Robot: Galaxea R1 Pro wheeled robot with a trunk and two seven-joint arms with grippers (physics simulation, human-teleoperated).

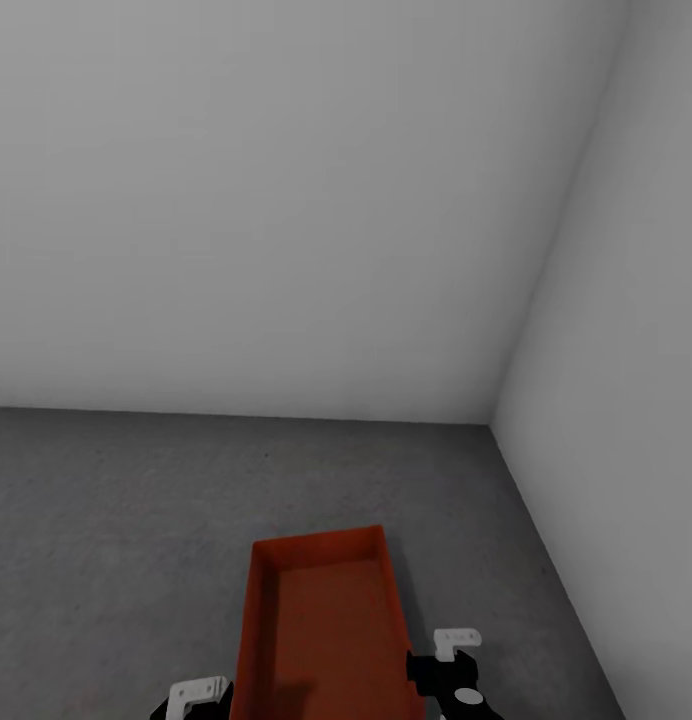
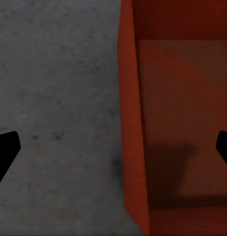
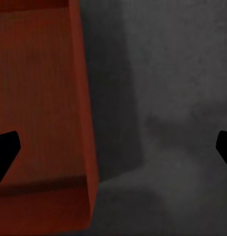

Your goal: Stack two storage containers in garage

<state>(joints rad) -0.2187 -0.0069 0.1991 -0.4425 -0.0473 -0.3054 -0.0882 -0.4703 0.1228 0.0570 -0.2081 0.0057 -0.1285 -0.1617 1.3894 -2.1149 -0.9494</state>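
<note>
— Both pincers first: what are they doing?

— Left gripper (image 2: 113, 147) straddles the left long wall of the storage container (image 1: 326, 630), one finger outside over the concrete, the other over the bin's inside. Right gripper (image 3: 113, 147) mirrors it on the right wall. In both wrist views my fingertips sit wide apart at the picture edges, nowhere near pinching the thin wall between them, so I'd call both released, grasping nothing.

— Where's the bin, then?

— On the garage floor (image 1: 116, 500), dark speckled concrete, near me and a little left of centre, its long axis running away towards the far wall (image 1: 266, 200). It's open side up and I see nothing in it, only a shadow across its bottom. The corner where the far wall meets the right wall (image 1: 626, 300) lies beyond it.

— Why straddle the walls like that?

— My guess: a wide, thin-walled bin is easiest to carry by clamping each long side, one arm apiece, so it stays level. With the jaws spread, this reads to me as a set-down; whether the bin rests fully on the concrete I can't tell for certain, though the shadow at its right foot hugs it closely.

— And the other container?

— If this one is the base, flat and square, it should take its twin on top. Placed away from both walls, it leaves me room to approach.
</note>
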